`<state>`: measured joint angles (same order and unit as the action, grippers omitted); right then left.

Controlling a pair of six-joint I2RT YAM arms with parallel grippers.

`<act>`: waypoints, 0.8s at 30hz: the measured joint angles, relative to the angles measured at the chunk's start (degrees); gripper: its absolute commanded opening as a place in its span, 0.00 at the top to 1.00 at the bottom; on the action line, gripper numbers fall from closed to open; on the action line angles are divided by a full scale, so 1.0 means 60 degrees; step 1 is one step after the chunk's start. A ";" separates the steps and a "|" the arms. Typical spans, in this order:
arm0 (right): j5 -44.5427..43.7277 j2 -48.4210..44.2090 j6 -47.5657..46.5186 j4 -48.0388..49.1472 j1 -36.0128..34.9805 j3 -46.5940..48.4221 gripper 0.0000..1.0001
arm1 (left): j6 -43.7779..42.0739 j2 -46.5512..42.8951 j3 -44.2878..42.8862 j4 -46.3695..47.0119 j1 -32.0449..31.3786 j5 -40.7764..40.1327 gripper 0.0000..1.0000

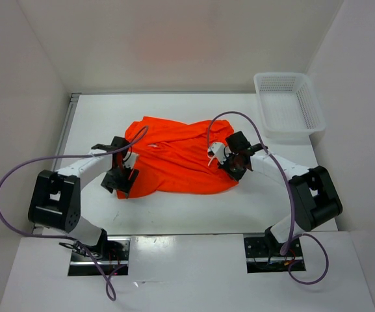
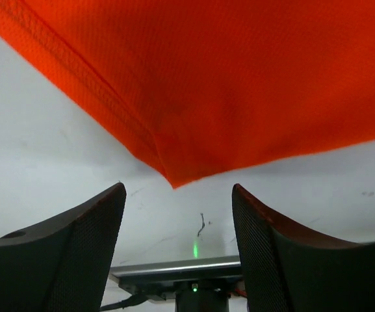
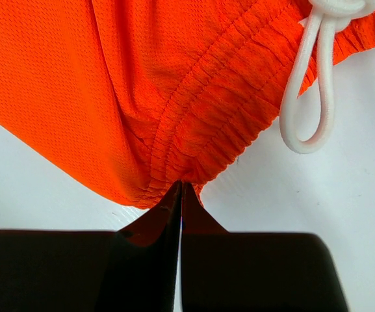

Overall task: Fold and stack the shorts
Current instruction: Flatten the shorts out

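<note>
Shorts (image 1: 181, 162) crumpled at middle of bench (image 1: 174, 209), long axis running left-right between arms. Right end effector (image 3: 181, 188) clenched on gathered waistband (image 3: 219, 130) beside drawstring (image 3: 302, 104). Left end effector (image 2: 177, 201) released, hem corner (image 2: 174, 174) just ahead, untouched; left arm nearer it.

Open table (image 1: 187, 211) before shorts (image 1: 181, 159); basket (image 1: 279, 75) crowds far-right corner.

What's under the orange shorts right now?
Only the white table shows around the shorts; the right hand pinches their waistband. Anything beneath the fabric is covered.
</note>
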<state>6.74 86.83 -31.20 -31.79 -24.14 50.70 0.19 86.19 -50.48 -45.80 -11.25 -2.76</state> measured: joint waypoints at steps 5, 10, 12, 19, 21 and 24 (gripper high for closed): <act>-0.0018 0.0000 -0.0226 0.0000 0.0000 -0.0015 1.00 | 0.0004 0.0729 0.0000 0.0583 -0.0051 -0.0160 0.46; -0.0022 0.0000 -0.0401 0.0000 0.0000 -0.0022 1.00 | 0.0018 0.1027 -0.0106 0.0685 -0.0073 0.0178 0.93; -0.0018 0.0000 -0.0514 -0.0015 0.0000 -0.0022 1.00 | -0.0011 0.1239 -0.0295 0.0503 -0.0084 0.0306 1.00; -0.0029 -0.0266 -0.1508 -0.0761 0.0000 -0.0117 1.00 | 0.0004 0.0820 -0.0386 0.0095 0.0040 0.0153 1.00; 0.0102 -0.0557 -0.1749 -0.1293 0.0000 -0.0142 1.00 | 0.0007 0.0000 -0.0211 -0.0138 0.0120 -0.0058 1.00; 0.0503 -0.1104 -0.2018 -0.2051 0.0000 -0.0142 0.98 | 0.0007 -0.1166 -0.0124 -0.0718 0.0087 -0.0182 0.94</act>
<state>9.76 80.20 -43.31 -44.10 -24.14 49.84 0.23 79.20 -51.22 -50.11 -10.72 -3.86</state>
